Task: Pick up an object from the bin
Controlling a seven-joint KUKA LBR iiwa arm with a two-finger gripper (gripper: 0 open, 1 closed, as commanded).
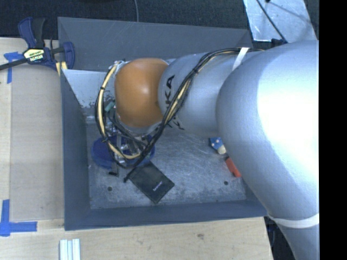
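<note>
A blue thing point(101, 153) of rounded outline lies on the left part of the floor of the bin point(73, 161), close to the left wall. The gripper point(120, 146) hangs low right beside it, at its right edge; the two overlap in the view, and whether they touch cannot be told. Just near and right of the gripper lies a black flat thing point(153, 182), roughly rectangular and turned cornerwise, with one corner up against the cables point(142, 151) that loop under the wrist.

The arm point(260, 112) reaches in from the right and crosses most of the bin, its thick silver body sloping down toward the left. The wrist ends in a rounded orange cover point(138, 91) over the left half of the bin, and the tool points down from it to the floor. Black and yellow cables run along the arm and curl round the cover.

The cover and cables hide most of the gripper, so it cannot be told whether it is open or shut, or whether it has hold of anything. Part of the blue thing lies under it. The arm hides the bin's right side. At the edge of its body a small blue and yellow piece point(217, 144) and a red stick-like piece point(233, 168) lie on the floor, well apart from the gripper.
</note>
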